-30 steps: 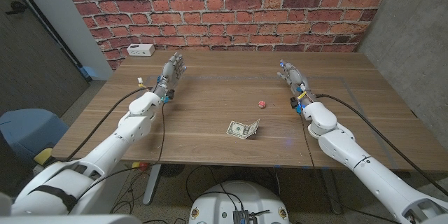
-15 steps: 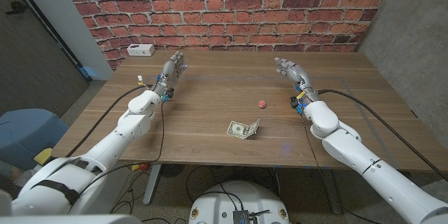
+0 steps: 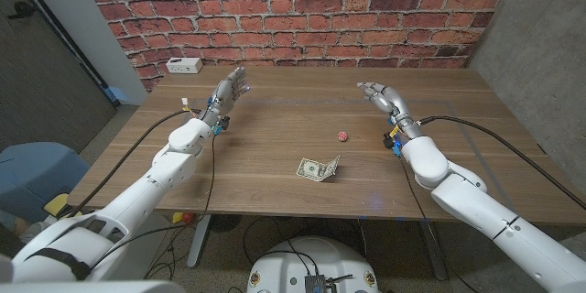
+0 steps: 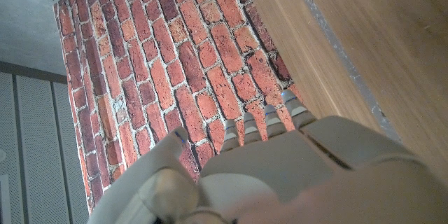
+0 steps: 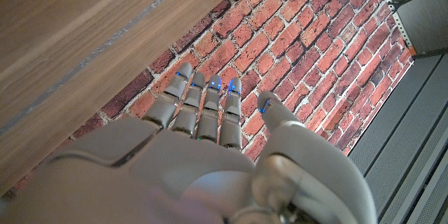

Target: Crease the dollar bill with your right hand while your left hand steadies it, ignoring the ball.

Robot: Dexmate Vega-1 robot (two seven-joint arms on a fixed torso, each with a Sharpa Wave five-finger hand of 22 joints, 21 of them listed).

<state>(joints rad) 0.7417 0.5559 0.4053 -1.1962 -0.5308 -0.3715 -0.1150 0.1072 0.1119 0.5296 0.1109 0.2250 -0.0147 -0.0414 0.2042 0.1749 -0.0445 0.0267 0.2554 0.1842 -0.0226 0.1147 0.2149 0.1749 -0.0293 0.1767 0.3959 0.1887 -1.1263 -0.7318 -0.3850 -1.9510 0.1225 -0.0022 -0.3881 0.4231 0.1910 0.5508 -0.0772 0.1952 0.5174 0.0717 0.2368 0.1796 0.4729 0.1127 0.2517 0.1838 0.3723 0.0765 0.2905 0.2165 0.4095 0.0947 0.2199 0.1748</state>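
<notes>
The dollar bill (image 3: pixel 318 168) lay near the table's (image 3: pixel 275 197) front edge in the head view, roughly midway between the 2 arms, with its right end already lifted in a small upright flap. It looked thin, light and limp (a judgement from its shape alone), likely to slide on the smooth wood unless pinned, so the flat left portion seemed the place to press and the raised flap the place to fold over. A small red ball (image 3: pixel 341 135) sat just behind the bill, apart from it. The left hand (image 3: pixel 228 90) hovered far back on the left side with fingers spread and nothing in them, well apart from the bill. The right hand (image 3: pixel 384 99) hovered far back on the right, fingers loosely apart and empty, also well apart from the bill. A white box (image 3: pixel 184 65) stood at the table's far left corner.

In the left wrist view, the left hand (image 4: pixel 266 161) showed straight fingers reaching toward the brick wall (image 4: pixel 175 63), holding nothing.

In the right wrist view, the right hand (image 5: pixel 203 154) showed extended fingers, slightly apart, holding nothing.
</notes>
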